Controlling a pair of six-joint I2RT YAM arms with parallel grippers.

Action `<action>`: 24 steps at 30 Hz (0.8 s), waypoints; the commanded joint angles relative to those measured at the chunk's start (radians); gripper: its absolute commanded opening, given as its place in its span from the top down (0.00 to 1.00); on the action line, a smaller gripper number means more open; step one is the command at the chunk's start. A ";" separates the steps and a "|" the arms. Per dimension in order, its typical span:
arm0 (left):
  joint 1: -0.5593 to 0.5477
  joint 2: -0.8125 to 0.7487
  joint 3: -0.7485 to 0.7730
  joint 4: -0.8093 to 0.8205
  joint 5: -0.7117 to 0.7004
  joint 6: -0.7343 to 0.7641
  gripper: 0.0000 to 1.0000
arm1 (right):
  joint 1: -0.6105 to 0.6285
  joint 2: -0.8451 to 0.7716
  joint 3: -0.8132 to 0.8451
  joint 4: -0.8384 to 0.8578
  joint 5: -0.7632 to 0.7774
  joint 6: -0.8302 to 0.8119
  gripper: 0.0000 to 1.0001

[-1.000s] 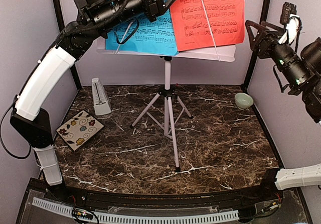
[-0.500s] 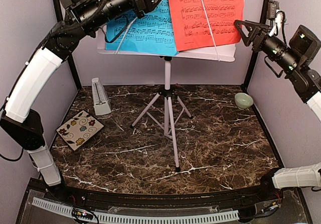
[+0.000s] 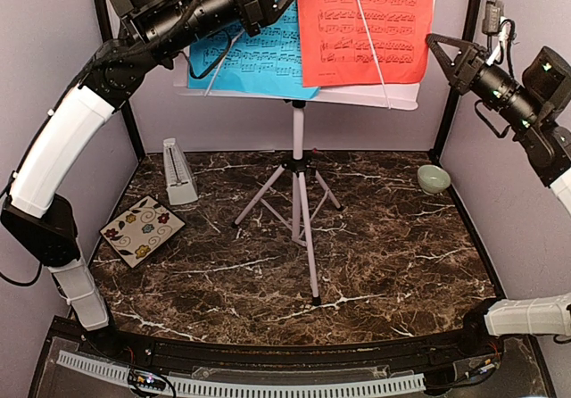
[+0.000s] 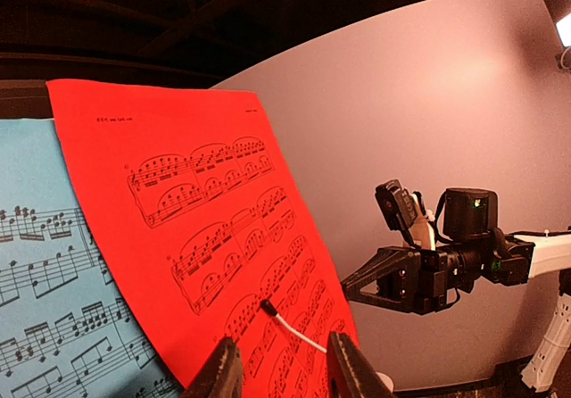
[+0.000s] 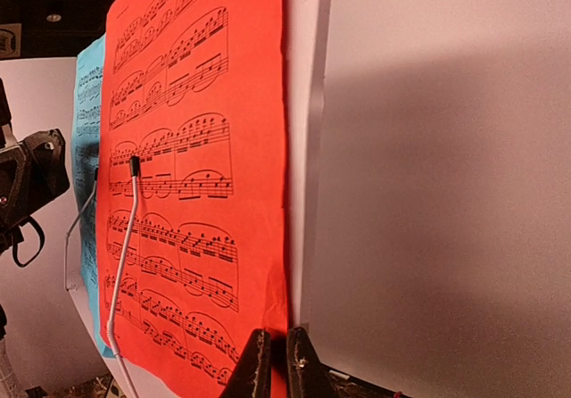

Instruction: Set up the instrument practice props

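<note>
Well, red-orange sheet overlaps blue sheet on white stand; left jaws apart, right jaws pinch red-orange edge.

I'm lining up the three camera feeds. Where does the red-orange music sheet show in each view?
Top external: red-orange sheet at top, right of centre, on the music stand.
Left wrist: red-orange sheet centre-left, overlapping the blue sheet.
Right wrist: red-orange sheet left of centre, steeply angled.
Shared landmark: the black-tipped white wire holder lying across it.
</note>
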 commanded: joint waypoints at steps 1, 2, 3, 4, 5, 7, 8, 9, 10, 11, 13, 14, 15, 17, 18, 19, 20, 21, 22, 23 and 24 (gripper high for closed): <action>-0.001 -0.032 -0.006 0.033 -0.004 -0.002 0.66 | -0.005 -0.020 -0.008 0.011 0.000 -0.018 0.95; -0.001 -0.032 -0.006 0.034 -0.003 -0.003 0.66 | -0.004 -0.021 -0.008 0.005 0.001 -0.019 0.97; -0.001 -0.031 -0.006 0.034 -0.002 -0.004 0.66 | -0.004 -0.021 -0.009 0.001 0.003 -0.020 0.99; -0.001 -0.031 -0.005 0.036 -0.001 -0.004 0.66 | -0.004 -0.020 -0.009 -0.001 0.003 -0.020 1.00; -0.001 -0.031 -0.005 0.037 -0.001 -0.004 0.66 | -0.004 -0.020 -0.011 -0.003 0.000 -0.021 1.00; -0.001 -0.029 -0.005 0.039 0.001 -0.006 0.66 | -0.005 -0.023 -0.017 -0.005 -0.006 -0.020 1.00; -0.001 -0.029 -0.005 0.039 0.002 -0.006 0.66 | -0.005 -0.023 -0.020 -0.005 -0.008 -0.018 1.00; -0.001 -0.028 -0.006 0.039 0.002 -0.006 0.66 | -0.004 -0.026 -0.023 -0.005 -0.010 -0.017 1.00; -0.001 -0.027 -0.005 0.038 0.004 -0.007 0.66 | -0.004 -0.026 -0.026 -0.006 -0.013 -0.016 1.00; -0.001 -0.025 -0.005 0.038 0.005 -0.007 0.66 | -0.004 -0.028 -0.027 -0.006 -0.015 -0.015 1.00; -0.001 -0.023 -0.006 0.039 0.008 -0.009 0.67 | -0.005 -0.031 -0.033 -0.008 -0.015 -0.013 1.00; -0.001 -0.022 -0.006 0.039 0.008 -0.009 0.67 | -0.004 -0.033 -0.036 -0.010 -0.010 -0.012 1.00; -0.001 -0.021 -0.006 0.040 0.009 -0.009 0.66 | -0.004 -0.036 -0.040 -0.013 -0.004 -0.012 1.00; -0.001 -0.020 -0.006 0.040 0.009 -0.009 0.66 | -0.004 -0.044 -0.050 -0.016 0.013 -0.015 1.00; -0.001 -0.019 -0.006 0.038 0.009 -0.009 0.67 | -0.004 -0.049 -0.055 -0.019 0.022 -0.017 1.00; -0.001 -0.018 -0.006 0.037 0.010 -0.009 0.67 | -0.005 -0.052 -0.055 -0.027 0.032 -0.021 1.00; -0.001 -0.018 -0.005 0.036 0.010 -0.009 0.67 | -0.004 -0.056 -0.055 -0.033 0.040 -0.026 1.00; -0.001 -0.018 -0.005 0.036 0.010 -0.010 0.67 | -0.004 -0.058 -0.055 -0.038 0.043 -0.030 1.00; -0.001 -0.018 -0.006 0.035 0.010 -0.011 0.67 | -0.005 -0.061 -0.057 -0.041 0.043 -0.031 1.00; -0.001 -0.020 -0.005 0.032 0.011 -0.011 0.67 | -0.005 -0.064 -0.056 -0.043 0.040 -0.032 1.00; -0.001 -0.021 -0.005 0.029 0.011 -0.011 0.66 | -0.005 -0.064 -0.055 -0.044 0.032 -0.033 1.00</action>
